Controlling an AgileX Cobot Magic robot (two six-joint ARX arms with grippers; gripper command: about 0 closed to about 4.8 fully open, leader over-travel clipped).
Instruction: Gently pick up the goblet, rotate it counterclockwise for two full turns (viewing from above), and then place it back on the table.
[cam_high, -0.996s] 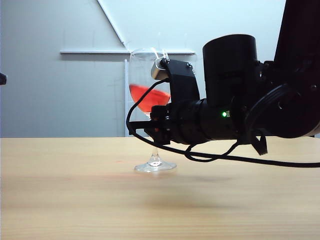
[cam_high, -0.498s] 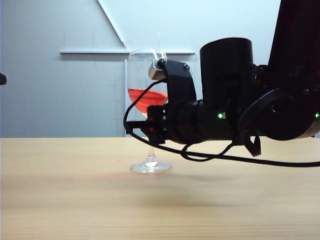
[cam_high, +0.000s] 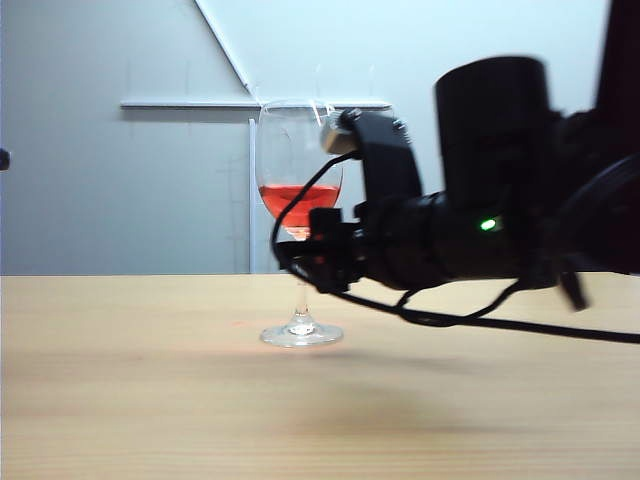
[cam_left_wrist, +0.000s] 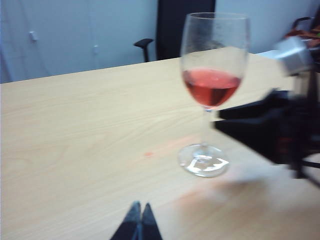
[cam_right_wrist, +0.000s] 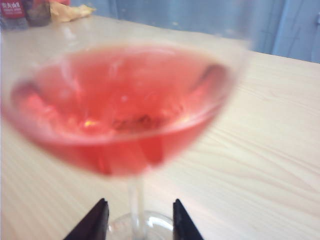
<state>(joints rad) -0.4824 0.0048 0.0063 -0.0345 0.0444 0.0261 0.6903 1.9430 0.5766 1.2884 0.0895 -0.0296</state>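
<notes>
The goblet (cam_high: 300, 170) stands upright on the light-wood table (cam_high: 150, 400), its round foot flat and the red liquid level in the bowl. My right gripper (cam_high: 300, 262) reaches in from the right at stem height. In the right wrist view the goblet (cam_right_wrist: 120, 115) fills the frame, and the right gripper (cam_right_wrist: 139, 204) is open, a finger on each side of the thin stem with a gap on both sides. In the left wrist view the goblet (cam_left_wrist: 214, 85) stands far ahead of the shut, empty left gripper (cam_left_wrist: 141, 205), which hangs low over the table (cam_left_wrist: 75, 125).
A black cable (cam_high: 480, 322) sags under the right arm just above the tabletop. Bottles (cam_right_wrist: 25, 10) and a yellowish object (cam_right_wrist: 70, 11) sit at the table's far edge. A chair armrest (cam_left_wrist: 145, 42) shows beyond the table.
The goblet has gone from tilted with sloshing liquid to upright, its foot flat on the table. The right gripper has opened off the stem and its arm has drawn back to the right.
</notes>
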